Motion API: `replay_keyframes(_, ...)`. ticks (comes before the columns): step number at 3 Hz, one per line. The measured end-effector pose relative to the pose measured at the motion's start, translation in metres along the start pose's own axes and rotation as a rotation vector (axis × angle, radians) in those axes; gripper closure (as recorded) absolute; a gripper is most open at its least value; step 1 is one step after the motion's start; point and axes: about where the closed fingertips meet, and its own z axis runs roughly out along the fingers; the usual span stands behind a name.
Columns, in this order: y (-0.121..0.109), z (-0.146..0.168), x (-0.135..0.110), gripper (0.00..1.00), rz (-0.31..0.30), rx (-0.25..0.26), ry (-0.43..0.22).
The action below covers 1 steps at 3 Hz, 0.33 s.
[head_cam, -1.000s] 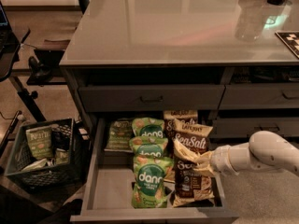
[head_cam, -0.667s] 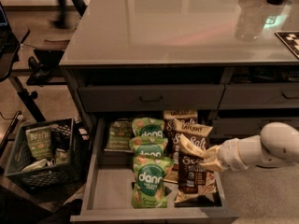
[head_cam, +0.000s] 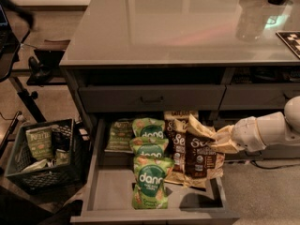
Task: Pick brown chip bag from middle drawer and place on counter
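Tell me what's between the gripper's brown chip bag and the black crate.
In the camera view, green dang bags in the middle drawer lie between the black crate and the brown chip bag the gripper holds at right.

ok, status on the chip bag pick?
Tool at drawer's right side, shut on brown chip bag. Bag tilted, raised over middle drawer, not on counter. Green bags alongside, not blocking.

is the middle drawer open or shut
Open: middle drawer pulled out, green bags inside; gripper holds brown chip bag over its right side.
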Motion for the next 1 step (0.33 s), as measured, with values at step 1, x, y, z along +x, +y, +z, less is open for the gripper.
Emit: replay_keyframes(1, 0.0000, 0.0000, 0.0000, 1.00, 0.000, 0.000, 0.000)
